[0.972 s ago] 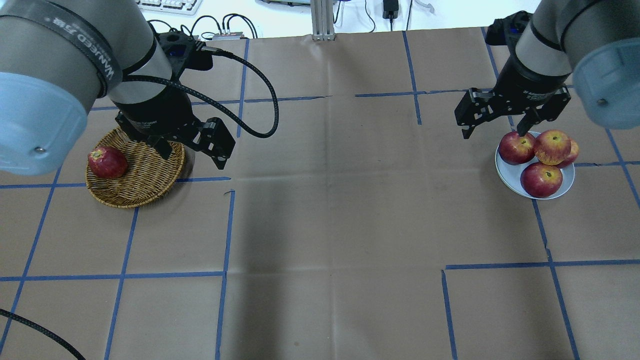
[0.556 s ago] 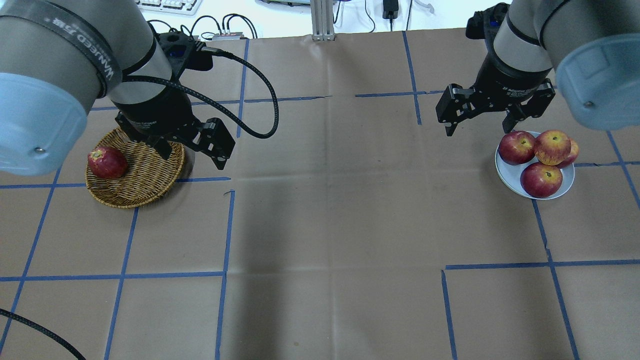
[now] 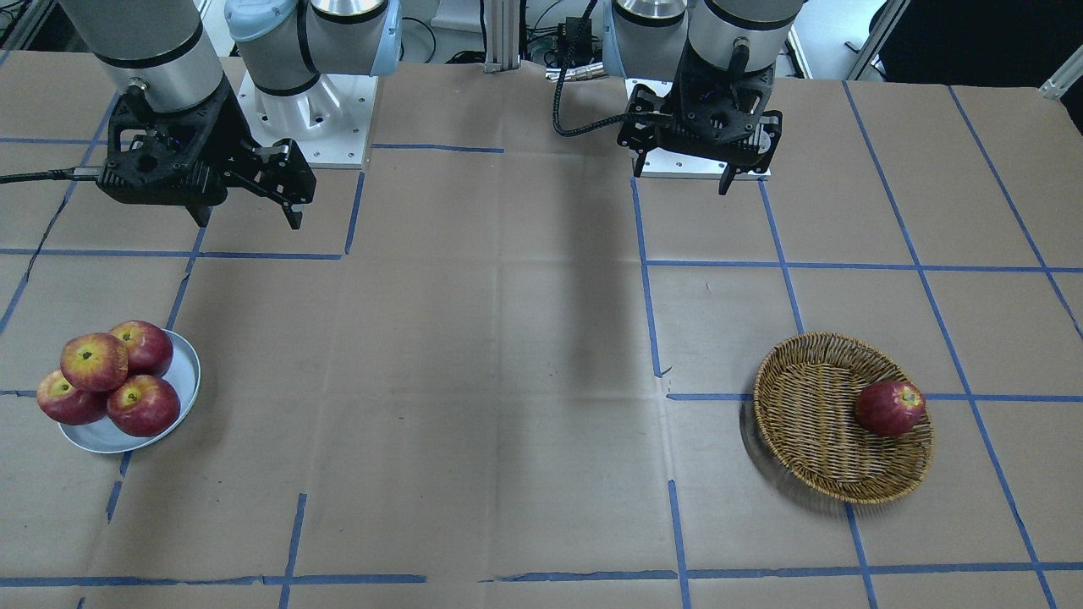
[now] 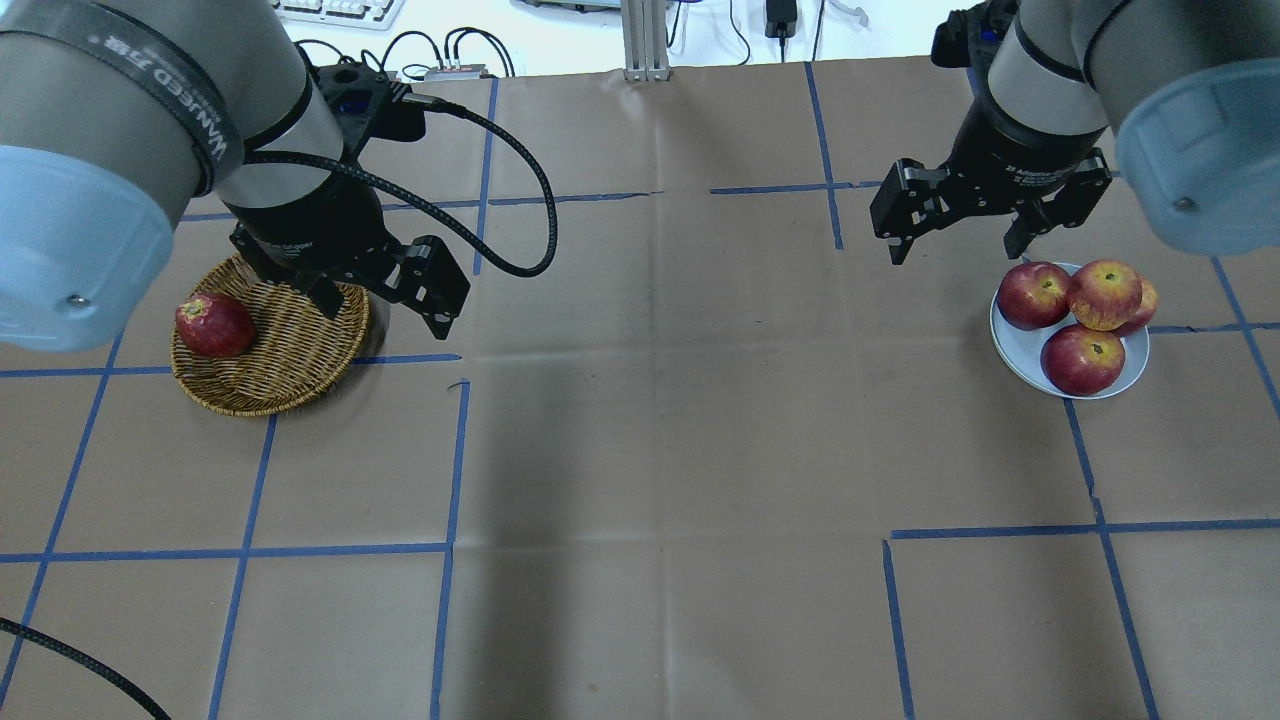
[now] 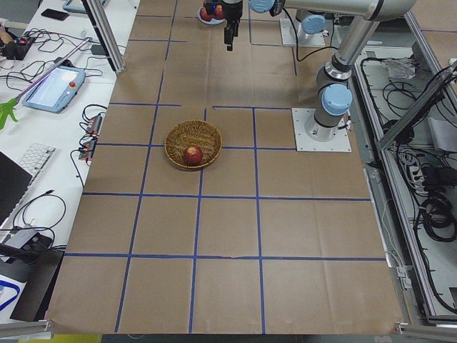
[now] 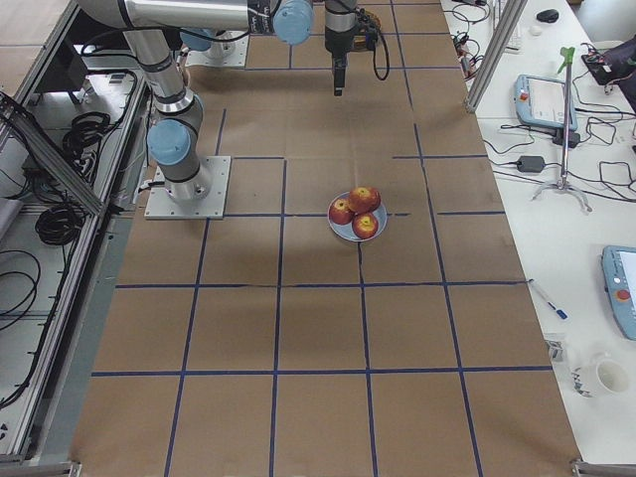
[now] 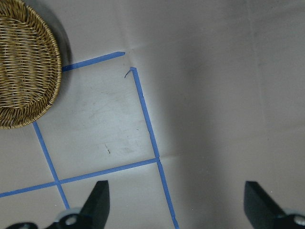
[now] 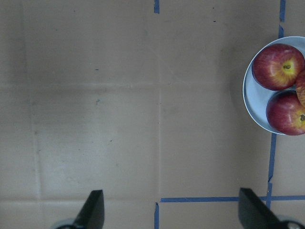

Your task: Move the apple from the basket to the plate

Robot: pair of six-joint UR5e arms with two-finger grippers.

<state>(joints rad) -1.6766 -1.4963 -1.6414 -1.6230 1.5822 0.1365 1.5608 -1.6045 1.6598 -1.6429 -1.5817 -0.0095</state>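
The pale apple with the yellow-orange blush lies on top of darker red apples on the bluish-white plate at the right. It also shows in the front view. My right gripper hangs open and empty, above the table and left of the plate. The wicker basket at the left holds one dark red apple. My left gripper is open and empty, high over the table, right of the basket. The left wrist view shows the basket; the right wrist view shows the plate's rim.
Brown paper with blue tape lines covers the table. The dark red apples crowd the plate. A black cable loops from my left wrist. Keyboards, tablets and cables lie on side benches beyond the table's ends.
My right gripper has drawn back from the plate, up and to the left in the overhead view, staying open. The apples, the basket and my left arm have not moved.
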